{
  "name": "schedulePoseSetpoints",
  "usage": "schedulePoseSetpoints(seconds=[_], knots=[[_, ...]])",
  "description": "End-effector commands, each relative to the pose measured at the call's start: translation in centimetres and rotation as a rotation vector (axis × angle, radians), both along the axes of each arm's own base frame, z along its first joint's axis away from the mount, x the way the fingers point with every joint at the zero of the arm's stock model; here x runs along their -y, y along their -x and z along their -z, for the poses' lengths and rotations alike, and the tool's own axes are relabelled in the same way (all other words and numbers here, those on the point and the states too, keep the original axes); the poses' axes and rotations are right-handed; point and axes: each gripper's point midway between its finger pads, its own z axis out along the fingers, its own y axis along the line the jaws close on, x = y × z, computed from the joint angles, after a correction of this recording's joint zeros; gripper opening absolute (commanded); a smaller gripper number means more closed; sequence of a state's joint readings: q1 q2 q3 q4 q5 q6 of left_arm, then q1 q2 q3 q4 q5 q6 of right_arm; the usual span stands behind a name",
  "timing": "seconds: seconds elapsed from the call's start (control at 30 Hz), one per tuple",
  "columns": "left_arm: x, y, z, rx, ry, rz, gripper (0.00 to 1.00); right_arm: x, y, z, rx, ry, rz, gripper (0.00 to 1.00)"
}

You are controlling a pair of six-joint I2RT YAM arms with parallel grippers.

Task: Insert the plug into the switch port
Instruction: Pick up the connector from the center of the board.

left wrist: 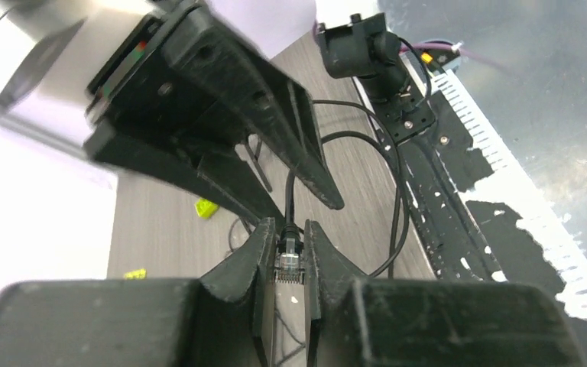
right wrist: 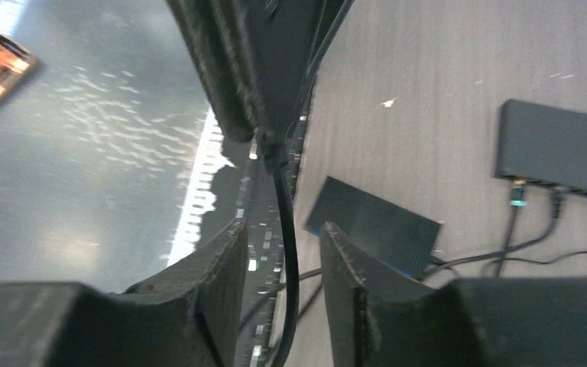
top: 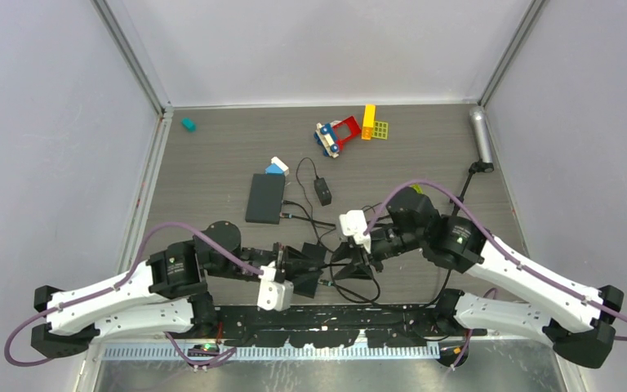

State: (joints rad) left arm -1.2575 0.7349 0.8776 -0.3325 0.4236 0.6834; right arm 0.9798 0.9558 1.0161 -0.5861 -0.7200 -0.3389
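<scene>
Left pincer [left wrist: 289, 231] pinches plug [left wrist: 290, 260], half hidden; right pincer [right wrist: 283, 229] spread around cable [right wrist: 287, 279]

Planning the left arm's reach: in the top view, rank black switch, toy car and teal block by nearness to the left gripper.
1. black switch, just beyond the left gripper.
2. toy car, mid-back.
3. teal block, far left corner.

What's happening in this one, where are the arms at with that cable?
The two arms meet low over the near edge of the table, in what looks like a hand-over. The left tool is shut on the network plug. The right tool stands open, with the black cable running between its jaws. The switch lies further back, and the plug is not yet at its ports.
</scene>
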Motion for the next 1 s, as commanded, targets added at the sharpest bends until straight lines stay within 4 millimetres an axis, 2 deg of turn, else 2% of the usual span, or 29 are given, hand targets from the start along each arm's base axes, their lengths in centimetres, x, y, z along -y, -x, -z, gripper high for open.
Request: schedulePoseSetpoints(seconds=[0.0,0.07,0.17,0.33,0.63,0.83,0.97], knots=[[0.1,-1.1,-1.3,-0.152,0.104,-0.119,0.0,-0.5,-2.9,-2.1,0.24,-0.18,0.101,0.47],[0.2,-1.4,-1.0,-0.211,0.145,-0.152,0.0,-0.8,-4.1,-2.7,0.322,-0.271,0.152,0.48],[0.1,-1.9,-0.9,-0.29,0.224,-0.196,0.0,-1.4,-5.1,-4.7,0.406,-0.437,0.2,0.48],[-0.4,-1.9,-0.6,-0.361,0.297,-0.218,0.0,-2.0,-5.1,-4.6,0.398,-0.501,0.203,0.43],[-1.1,-2.5,-0.5,-0.383,0.344,-0.255,0.0,-2.2,-4.0,-3.4,0.351,-0.549,0.164,0.33],[-1.3,-2.6,-0.5,-0.383,0.363,-0.261,0.0,-2.1,-3.8,-3.0,0.338,-0.553,0.157,0.18],[-1.5,-2.7,-0.2,-0.382,0.37,-0.268,0.0,-2.1,-3.5,-2.8,0.332,-0.559,0.144,0.04]])
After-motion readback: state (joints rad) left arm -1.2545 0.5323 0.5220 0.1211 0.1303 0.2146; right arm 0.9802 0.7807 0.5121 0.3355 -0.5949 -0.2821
